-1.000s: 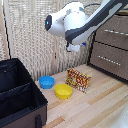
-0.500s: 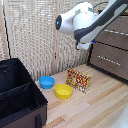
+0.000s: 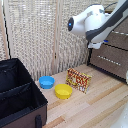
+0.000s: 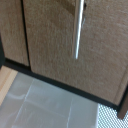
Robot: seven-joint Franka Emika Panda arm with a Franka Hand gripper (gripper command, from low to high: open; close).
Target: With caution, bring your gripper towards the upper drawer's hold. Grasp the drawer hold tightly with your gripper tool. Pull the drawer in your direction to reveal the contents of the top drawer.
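In the exterior view the bulky white arm [image 3: 92,22] reaches to the brown dresser on the exterior view's right. The gripper [image 3: 98,44] hangs under the arm in front of the top drawer [image 3: 121,39]. Its fingers are too small and blurred to show whether they are open or shut. The arm hides only the left end of the drawer hold there. The second drawer front [image 3: 114,65] below carries its own silver bar [image 3: 107,60]. The wrist view shows a brown drawer front [image 4: 55,45] close up with a slim silver bar [image 4: 78,27]. No fingers show in it, and nothing touches the bar.
A black open case [image 3: 17,97] stands at the exterior view's left on the wooden table [image 3: 95,107]. A blue bowl [image 3: 46,82], a yellow bowl [image 3: 63,91] and a red-yellow box [image 3: 79,79] sit in the middle. A woven screen [image 3: 40,35] stands behind.
The arm has moved up and towards the exterior view's right, closer to the dresser. The bowls, box and case have not moved.
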